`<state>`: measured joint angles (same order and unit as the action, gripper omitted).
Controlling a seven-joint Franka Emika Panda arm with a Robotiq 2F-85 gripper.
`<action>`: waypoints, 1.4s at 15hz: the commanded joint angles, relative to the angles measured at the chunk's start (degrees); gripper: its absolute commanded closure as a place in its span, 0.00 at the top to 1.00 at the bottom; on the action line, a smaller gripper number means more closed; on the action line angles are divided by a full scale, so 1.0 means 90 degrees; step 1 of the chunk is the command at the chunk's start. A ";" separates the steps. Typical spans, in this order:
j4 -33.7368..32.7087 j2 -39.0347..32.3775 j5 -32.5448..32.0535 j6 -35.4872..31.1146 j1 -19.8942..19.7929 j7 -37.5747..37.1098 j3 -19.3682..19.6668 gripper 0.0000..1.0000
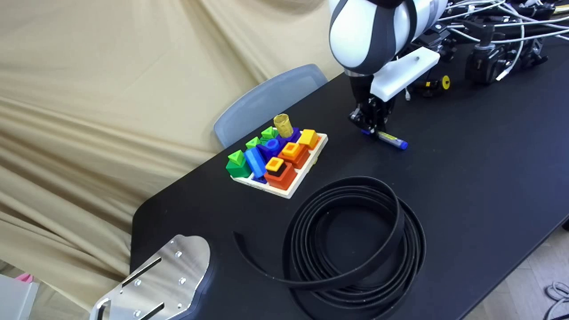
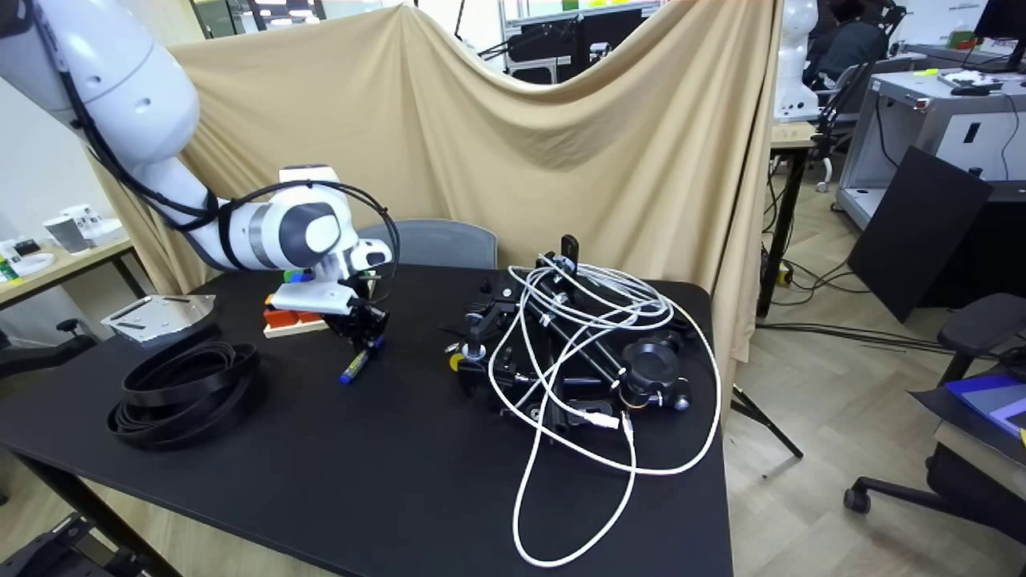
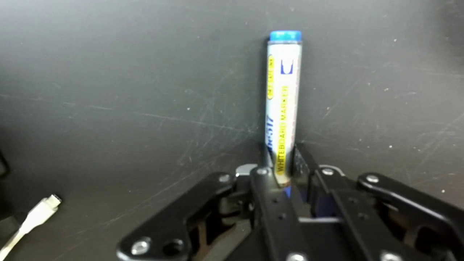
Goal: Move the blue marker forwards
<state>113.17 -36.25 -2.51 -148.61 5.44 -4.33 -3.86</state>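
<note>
- Since no gap shows at either flank of the blue marker (image 3: 283, 101), I judge my gripper (image 3: 282, 157) narrowed to its width and gripping it, one of the fingers (image 3: 303, 168) on each side.
- Between the fingers, the marker's long axis runs square to their closing line; most of its length reaches out ahead of the gripper in the wrist view, a blue end out behind (whether it is lifted off the tabletop (image 3: 145, 72), I can't tell from here).
- On that axis the coming move turns, I think: driving along it could let the marker slip lengthwise, while driving across it puts a finger at its back. Which way counts as forwards, these views don't settle for me.
- To the gripper's left in the wrist view, well apart, lies a white plug (image 3: 39, 214); past it, on the same side, black tripod-like gear (image 2: 589, 344).
- On the gripper's opposite side, near but not touching, sits the toy set (image 1: 278, 164); farther out that way and somewhat ahead, the black coil (image 1: 351, 275).
</note>
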 commanded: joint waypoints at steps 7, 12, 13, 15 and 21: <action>0.1196 0.1283 -0.0009 0.0485 0.0212 0.0011 -0.0019 0.05; 0.2248 0.2027 -0.0171 0.0230 0.0394 -0.0307 0.0076 0.05; 0.2401 0.2084 -0.0185 0.0144 0.0394 -0.0364 0.0097 0.05; 0.2657 0.2127 -0.0154 -0.0069 0.0348 -0.0441 0.0123 0.05; 0.3011 0.1925 -0.0055 -0.0690 0.0247 -0.0612 0.0374 0.05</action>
<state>138.47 -19.32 -3.20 -152.70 8.12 -7.62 -1.23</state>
